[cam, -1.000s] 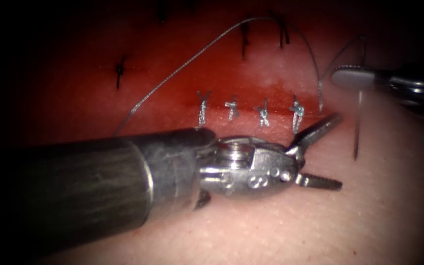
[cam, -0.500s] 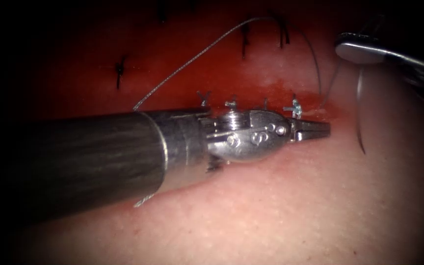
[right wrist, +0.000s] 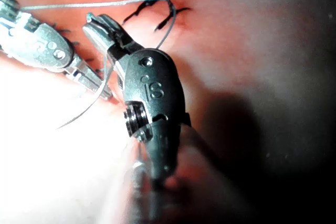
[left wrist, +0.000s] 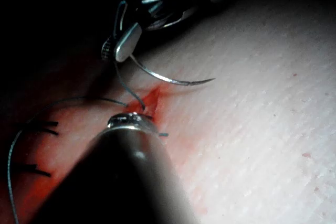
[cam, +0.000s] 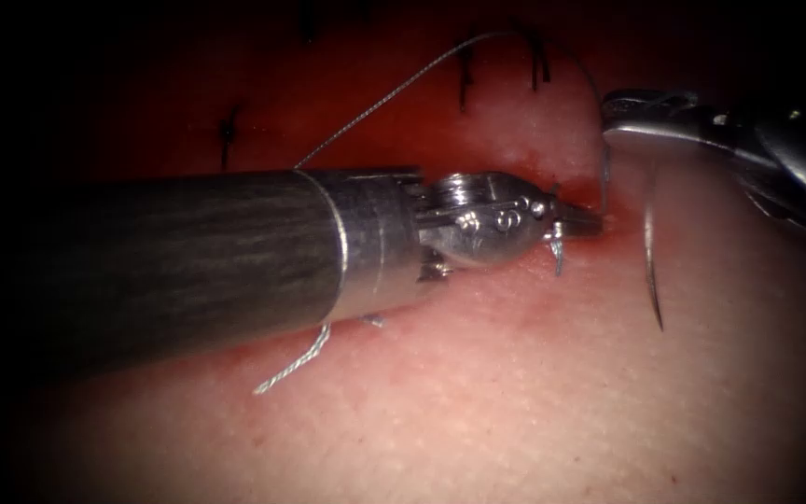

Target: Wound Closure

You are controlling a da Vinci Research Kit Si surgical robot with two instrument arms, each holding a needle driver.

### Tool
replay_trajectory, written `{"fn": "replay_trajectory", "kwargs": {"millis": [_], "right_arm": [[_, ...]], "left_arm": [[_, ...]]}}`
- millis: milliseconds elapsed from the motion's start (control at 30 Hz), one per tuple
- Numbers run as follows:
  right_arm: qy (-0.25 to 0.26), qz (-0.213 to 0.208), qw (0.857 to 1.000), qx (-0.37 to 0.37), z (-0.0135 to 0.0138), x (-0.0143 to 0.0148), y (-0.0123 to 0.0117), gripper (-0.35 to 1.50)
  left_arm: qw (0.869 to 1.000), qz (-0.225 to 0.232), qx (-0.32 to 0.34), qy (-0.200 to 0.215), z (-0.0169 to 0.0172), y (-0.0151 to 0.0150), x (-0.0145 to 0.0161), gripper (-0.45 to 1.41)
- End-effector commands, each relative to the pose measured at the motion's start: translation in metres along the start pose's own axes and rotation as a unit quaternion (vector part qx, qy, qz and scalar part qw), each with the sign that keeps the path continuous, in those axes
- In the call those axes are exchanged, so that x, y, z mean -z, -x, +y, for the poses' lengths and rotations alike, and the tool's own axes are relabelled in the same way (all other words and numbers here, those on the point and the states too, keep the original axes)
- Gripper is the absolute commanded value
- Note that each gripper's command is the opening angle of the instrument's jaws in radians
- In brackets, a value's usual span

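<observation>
My left tool (cam: 582,222) lies across the stitched cut with its jaws shut and nothing visible between them. Its tip rests at the cut's right end, where the thread (cam: 403,84) enters the tissue (cam: 515,401). The right tool (cam: 622,126) is shut on the needle (cam: 650,243) near its thread end. The needle hangs free of the tissue, point down, to the right of the cut's end. In the left wrist view the right tool (left wrist: 121,45) holds the needle (left wrist: 168,80) above the red cut end (left wrist: 152,98). The right wrist view has the right tool (right wrist: 97,24) beside the left tool (right wrist: 97,85).
The thread arcs up from the cut's right end, then passes behind the left shaft (cam: 188,261). Its free end (cam: 291,366) lies below the shaft. One knotted stitch (cam: 557,254) peeks out under the left jaws. Black knotted stitches (cam: 226,131) dot the red-stained tissue beyond the cut.
The left jaws went from open to shut, and the tool moved up over the row of stitches to the cut's right end. The right tool shifted slightly left with the needle.
</observation>
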Motion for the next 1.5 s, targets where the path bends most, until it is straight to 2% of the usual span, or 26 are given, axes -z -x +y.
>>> {"fn": "replay_trajectory", "kwargs": {"millis": [33, 333, 667, 733, 900, 1067, 1333, 1500], "right_arm": [[0.000, 0.011, 1.000, 0.012, 0.0004, -0.0010, 0.0003, -0.35], [0.020, 0.054, 0.996, 0.075, 0.0009, -0.0017, -0.0012, -0.35], [0.005, 0.056, 0.984, 0.170, 0.0011, -0.0028, -0.0001, -0.35], [-0.001, 0.059, 0.981, 0.182, 0.0011, -0.0031, 0.0002, -0.35], [-0.004, 0.064, 0.978, 0.197, 0.0010, -0.0037, 0.0011, -0.35], [-0.006, 0.072, 0.974, 0.215, 0.0006, -0.0037, 0.0012, -0.35], [-0.011, 0.059, 0.968, 0.242, -0.0003, -0.0035, 0.0021, -0.35], [-0.007, 0.063, 0.963, 0.261, -0.0005, -0.0034, 0.0014, -0.35]], "left_arm": [[1.000, -0.004, -0.001, -0.001, -0.0005, -0.0002, -0.0007, -0.45], [0.999, -0.050, 0.012, 0.017, -0.0003, 0.0001, -0.0023, -0.45], [0.993, -0.092, 0.050, 0.057, -0.0002, 0.0003, -0.0025, -0.45], [0.992, -0.095, 0.052, 0.059, -0.0001, 0.0004, -0.0024, -0.25], [0.991, -0.103, 0.061, 0.066, 0.0002, 0.0007, -0.0020, -0.03], [0.990, -0.108, 0.064, 0.069, 0.0001, 0.0006, -0.0021, 0.37], [0.990, -0.113, 0.064, 0.060, -0.0001, 0.0004, -0.0024, 0.59], [0.990, -0.113, 0.064, 0.060, 0.0000, 0.0004, -0.0024, 0.56]]}}
